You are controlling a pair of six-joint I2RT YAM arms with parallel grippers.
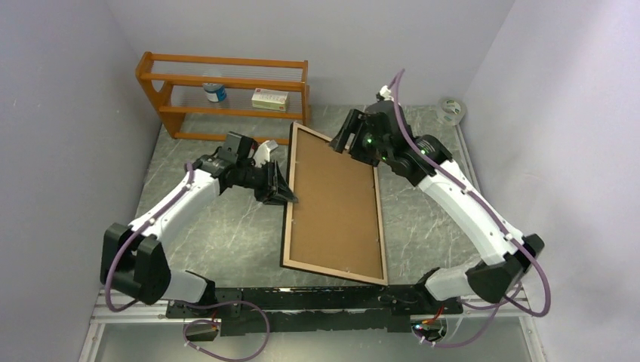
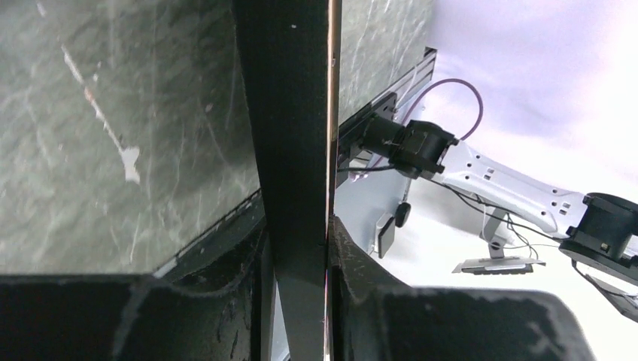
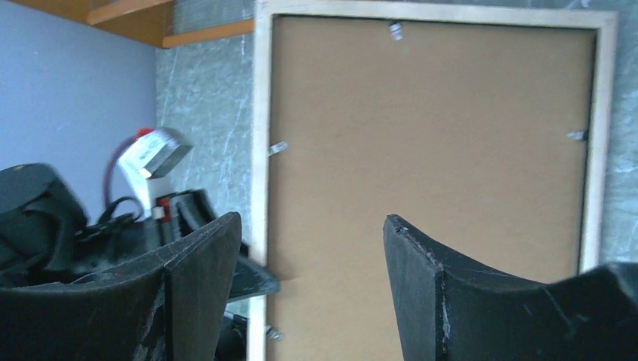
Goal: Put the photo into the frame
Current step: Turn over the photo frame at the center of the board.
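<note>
The frame (image 1: 287,226) is held reverse side up above the middle of the table, its light wood rim around the brown backing board (image 1: 336,204). My left gripper (image 1: 285,192) is shut on the frame's left rim. In the left wrist view the black edge (image 2: 290,113) runs between the gripper's (image 2: 301,248) closed jaws. My right gripper (image 1: 345,142) is open and empty above the frame's far right part. In the right wrist view it (image 3: 312,248) hovers over the backing board (image 3: 429,128) and the rim (image 3: 261,113). The photo is hidden.
An orange-brown shelf rack (image 1: 226,83) stands at the back left with a bottle (image 1: 215,90) and a small box (image 1: 269,99) on it. A tape roll (image 1: 451,109) lies at the back right. Small metal tabs (image 3: 277,148) stick out of the frame's inner rim.
</note>
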